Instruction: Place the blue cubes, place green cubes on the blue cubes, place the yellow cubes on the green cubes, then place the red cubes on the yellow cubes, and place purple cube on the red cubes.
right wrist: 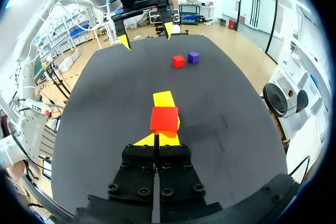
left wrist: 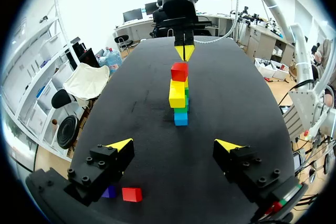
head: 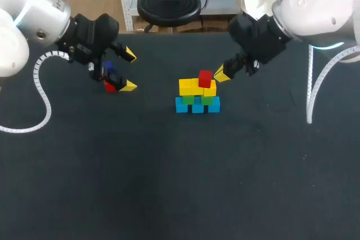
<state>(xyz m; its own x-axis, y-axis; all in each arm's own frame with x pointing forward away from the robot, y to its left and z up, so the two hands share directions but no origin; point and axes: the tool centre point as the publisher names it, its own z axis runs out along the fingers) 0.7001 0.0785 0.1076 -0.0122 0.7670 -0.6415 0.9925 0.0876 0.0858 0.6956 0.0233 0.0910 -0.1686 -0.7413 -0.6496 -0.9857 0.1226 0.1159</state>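
Holding left gripper (head: 130, 70) wide open and empty over the table's left part, fingers well apart. Holding right gripper (head: 221, 74) pinched shut on nothing, tips just beside top red cube (head: 205, 77). See stack (head: 197, 96) mid-table: blue cubes (head: 197, 107) at bottom, green cubes (head: 188, 99) on those, yellow cubes (head: 188, 86) above. See loose red cube (head: 111, 86) and purple cube (left wrist: 109, 192) side by side under one left finger.

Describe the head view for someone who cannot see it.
A central cube stack: blue base, green, yellow, one red cube on top. The right claw sits shut beside it; the left claw hangs open over a loose red cube.
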